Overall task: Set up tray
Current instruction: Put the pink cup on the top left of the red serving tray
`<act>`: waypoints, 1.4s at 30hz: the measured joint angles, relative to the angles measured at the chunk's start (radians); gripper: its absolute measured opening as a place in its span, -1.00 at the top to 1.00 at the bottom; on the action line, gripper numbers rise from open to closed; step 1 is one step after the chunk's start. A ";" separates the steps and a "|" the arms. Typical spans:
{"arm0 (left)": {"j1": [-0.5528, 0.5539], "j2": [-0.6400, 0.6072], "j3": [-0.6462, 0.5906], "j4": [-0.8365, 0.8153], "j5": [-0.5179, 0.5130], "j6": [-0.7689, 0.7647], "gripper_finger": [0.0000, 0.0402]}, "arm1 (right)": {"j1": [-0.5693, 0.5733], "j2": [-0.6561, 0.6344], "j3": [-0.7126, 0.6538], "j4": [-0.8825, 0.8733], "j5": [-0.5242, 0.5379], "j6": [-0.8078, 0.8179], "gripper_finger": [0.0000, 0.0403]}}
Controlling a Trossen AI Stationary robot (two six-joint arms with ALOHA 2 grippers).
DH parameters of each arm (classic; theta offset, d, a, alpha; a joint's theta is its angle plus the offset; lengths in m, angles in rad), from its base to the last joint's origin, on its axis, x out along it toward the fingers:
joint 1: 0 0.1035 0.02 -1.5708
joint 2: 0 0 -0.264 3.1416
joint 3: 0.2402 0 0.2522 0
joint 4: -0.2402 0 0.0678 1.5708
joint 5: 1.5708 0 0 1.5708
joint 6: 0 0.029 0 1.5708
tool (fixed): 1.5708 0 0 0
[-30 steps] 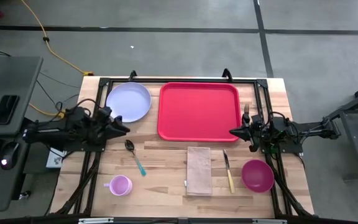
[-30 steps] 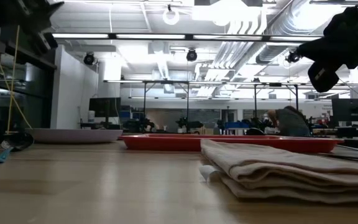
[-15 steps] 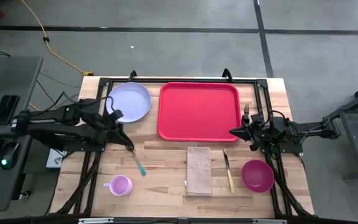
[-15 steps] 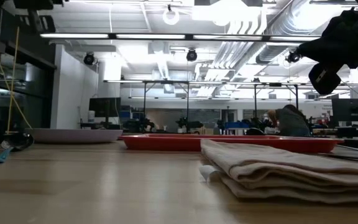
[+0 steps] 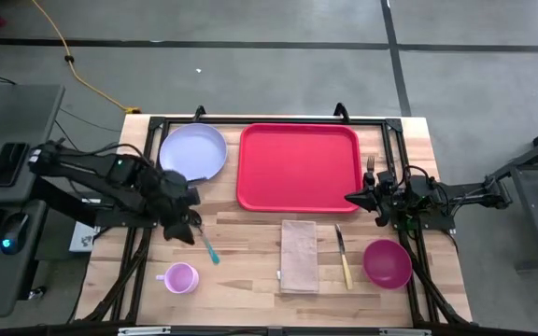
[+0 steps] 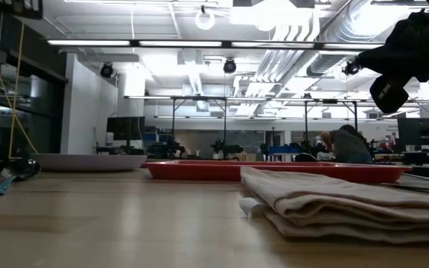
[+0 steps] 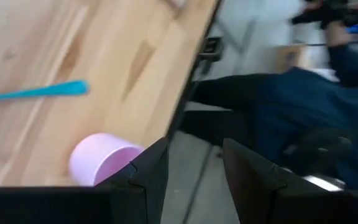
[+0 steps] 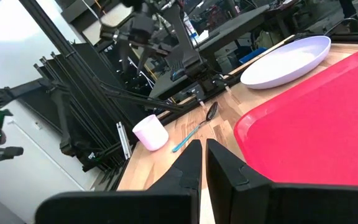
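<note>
the tray (image 5: 299, 166) looks stiff, light, slick — best pinched at its raised rim; left gripper (image 5: 181, 229) jaws apart and empty, right gripper (image 5: 350, 198) jaws closed.

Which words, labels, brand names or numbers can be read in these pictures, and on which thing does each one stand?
None can be read.
The tray, plate, cup, bowl and napkin are plain.
The far-off room in the low view shows no sign clear enough to read.
</note>
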 joint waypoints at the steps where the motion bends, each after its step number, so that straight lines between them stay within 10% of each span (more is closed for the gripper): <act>1: -0.031 0.015 0.018 -0.027 -0.041 -0.019 0.08 | 0.000 0.000 0.000 0.000 0.000 0.000 1.00; 21: -0.466 0.207 0.029 -0.016 -0.147 -0.295 0.08 | 0.000 0.000 0.000 -0.002 0.055 -0.001 1.00; 42: -0.497 0.333 0.027 -0.190 -0.216 -0.292 0.08 | 0.000 0.000 0.000 -0.005 0.082 -0.001 1.00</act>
